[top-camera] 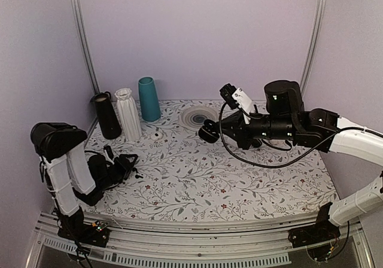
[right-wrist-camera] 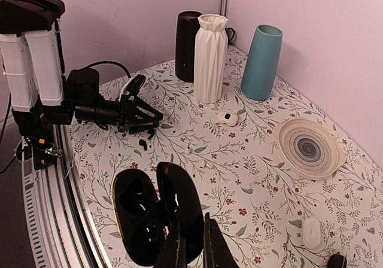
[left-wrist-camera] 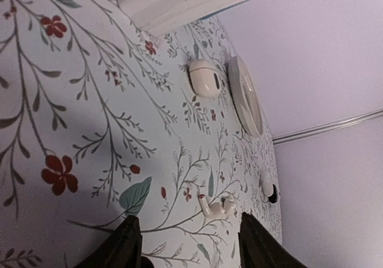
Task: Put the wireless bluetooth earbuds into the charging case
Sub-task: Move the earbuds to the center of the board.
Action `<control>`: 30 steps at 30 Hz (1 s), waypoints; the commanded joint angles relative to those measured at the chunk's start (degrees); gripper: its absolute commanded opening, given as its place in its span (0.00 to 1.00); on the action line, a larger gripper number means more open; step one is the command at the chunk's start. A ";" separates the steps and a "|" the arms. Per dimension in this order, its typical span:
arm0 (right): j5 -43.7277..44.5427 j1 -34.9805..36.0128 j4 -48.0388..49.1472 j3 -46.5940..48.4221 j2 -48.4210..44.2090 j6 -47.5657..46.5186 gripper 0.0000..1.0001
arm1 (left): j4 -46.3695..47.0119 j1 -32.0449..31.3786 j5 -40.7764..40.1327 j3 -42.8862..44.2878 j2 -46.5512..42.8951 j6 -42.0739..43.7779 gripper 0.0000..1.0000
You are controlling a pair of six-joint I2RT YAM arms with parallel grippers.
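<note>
Charging case (right-wrist-camera: 128, 220): small, black, lid swung open, lifted clear of the floral cloth (top-camera: 239, 184), right of centre and toward the back. Hangs clamped by its raised lid in the right gripper (right-wrist-camera: 192, 235), fingers clenched tight on it. Juts out to one side of those fingers, with two dark wells facing up; contents of the wells too dark to tell.

Black earbud (right-wrist-camera: 142, 142): a dark speck with a short stem. Rests on the cloth near the front left, well apart from the case and just beside the fingertips of the left gripper (left-wrist-camera: 188, 238).

Left gripper: low over the cloth, fingers released and spread apart, grasping nothing.

Just beyond those fingers: white stemmed pieces (left-wrist-camera: 214, 207), small, a little apart on the cloth.

Along the back left, side by side: black vase (right-wrist-camera: 190, 43), white ribbed vase (right-wrist-camera: 210, 55), teal vase (right-wrist-camera: 261, 61).

Near the foot of the white vase: white oval case (right-wrist-camera: 227, 118).

Further right at the back: round ribbed disc (right-wrist-camera: 308, 148), flat on the cloth.
</note>
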 commanded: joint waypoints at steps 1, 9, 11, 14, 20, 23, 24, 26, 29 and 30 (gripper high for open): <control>0.49 -0.19 1.12 -1.24 -2.67 1.18 0.03 | 20.68 -3.21 -1.91 0.81 10.47 -6.83 0.57; 1.92 -0.30 0.00 -2.74 -5.71 1.31 0.03 | 11.14 -12.77 -12.63 6.38 10.21 -10.92 0.59; 2.10 -0.27 -0.59 -2.92 -6.17 1.38 0.03 | 6.00 -15.29 -15.98 8.41 8.74 -11.51 0.59; 2.22 -0.31 -1.21 -3.58 -7.20 1.54 0.03 | 0.93 -18.41 -19.74 12.21 8.37 -12.00 0.60; 2.27 -0.27 -2.56 -4.64 -8.99 1.80 0.03 | -4.63 -22.86 -25.50 20.79 11.95 -12.92 0.60; 2.65 -0.29 -3.86 -4.69 -9.93 1.67 0.03 | -5.15 -24.24 -24.76 26.09 15.20 -13.10 0.60; 2.82 -0.33 -4.36 -4.72 -10.27 1.60 0.03 | -5.68 -24.91 -24.61 27.59 15.95 -13.05 0.60; 3.17 -0.34 -5.06 -4.78 -10.98 1.49 0.03 | -6.54 -26.05 -24.37 30.11 16.75 -12.14 0.60; 3.53 -0.30 -5.50 -5.23 -12.10 1.61 0.03 | -8.97 -26.80 -23.56 32.19 15.07 -9.74 0.60; 3.55 -0.32 -5.49 -5.52 -12.33 1.76 0.03 | -10.04 -26.84 -23.50 32.37 13.66 -8.51 0.60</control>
